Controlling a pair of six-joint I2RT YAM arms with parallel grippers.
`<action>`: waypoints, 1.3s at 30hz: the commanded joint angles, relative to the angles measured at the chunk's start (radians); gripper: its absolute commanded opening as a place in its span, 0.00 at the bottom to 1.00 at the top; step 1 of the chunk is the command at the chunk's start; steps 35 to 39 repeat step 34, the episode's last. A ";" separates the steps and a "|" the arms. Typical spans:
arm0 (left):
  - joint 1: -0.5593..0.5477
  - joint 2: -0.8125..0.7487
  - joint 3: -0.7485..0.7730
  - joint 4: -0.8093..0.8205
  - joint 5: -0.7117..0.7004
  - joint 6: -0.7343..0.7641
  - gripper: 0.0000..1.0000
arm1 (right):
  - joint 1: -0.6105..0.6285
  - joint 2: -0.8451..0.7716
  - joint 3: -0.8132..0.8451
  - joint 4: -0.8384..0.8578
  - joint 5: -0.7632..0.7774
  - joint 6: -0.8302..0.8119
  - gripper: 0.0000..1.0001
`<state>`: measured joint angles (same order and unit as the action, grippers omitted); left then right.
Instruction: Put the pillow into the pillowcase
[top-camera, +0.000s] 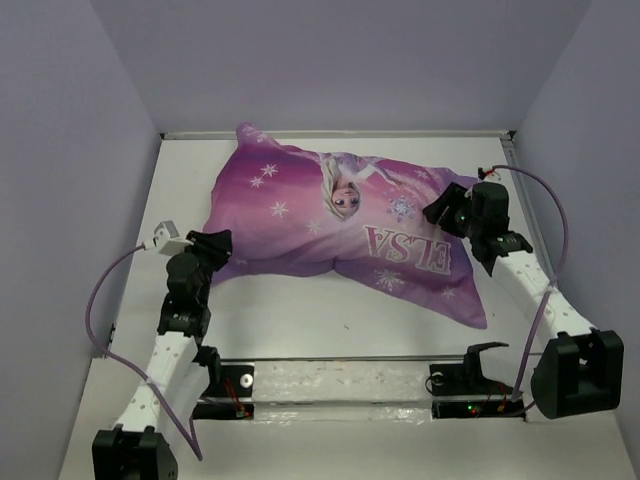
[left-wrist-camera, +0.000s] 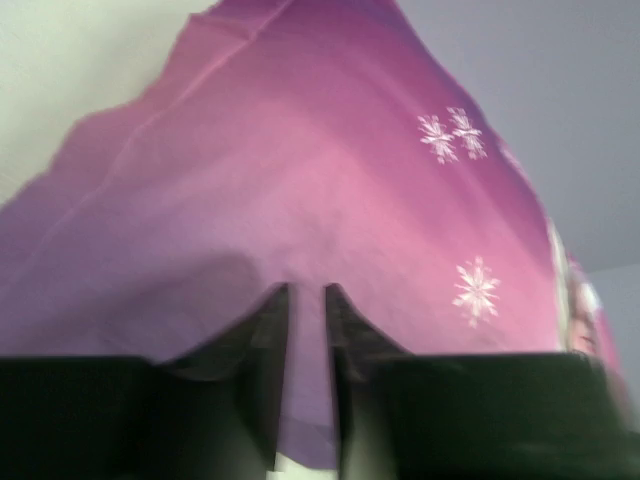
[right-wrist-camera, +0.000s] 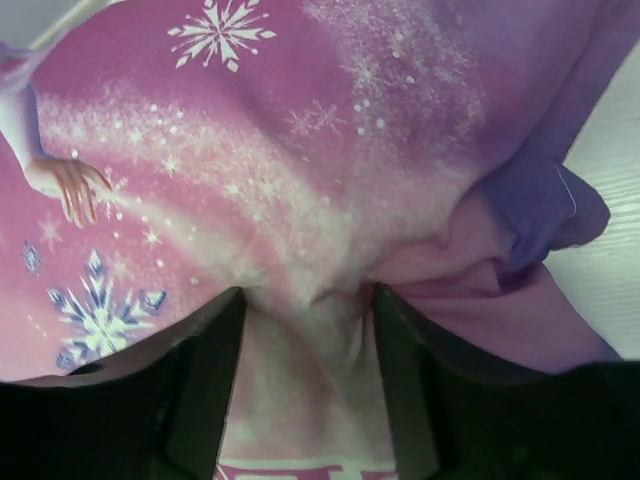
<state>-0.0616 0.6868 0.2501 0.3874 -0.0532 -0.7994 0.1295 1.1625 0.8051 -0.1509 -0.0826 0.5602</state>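
At centre of the top view, I see the pillowcase (top-camera: 340, 225) lying plump; the pillow is hidden, presumably inside. Left gripper (left-wrist-camera: 306, 295) opens by its left edge; right gripper (right-wrist-camera: 308, 300) opens over a bunched fold. I judge it soft, light and slippery: hold edges, not bulk.

Wht arms (top-camera: 165, 358); blk fingers (left-wrist-camera: 255, 345); purple cables (top-camera: 565, 235)
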 joint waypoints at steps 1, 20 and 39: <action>-0.010 -0.159 0.033 -0.108 0.049 0.008 0.66 | -0.008 -0.047 0.054 -0.079 0.024 -0.049 0.70; -0.017 -0.339 0.715 -0.263 0.444 0.230 0.99 | -0.008 -0.803 0.353 -0.227 0.070 -0.181 1.00; -0.053 -0.383 0.653 -0.330 0.461 0.345 0.99 | -0.008 -0.782 0.252 -0.173 0.037 -0.158 1.00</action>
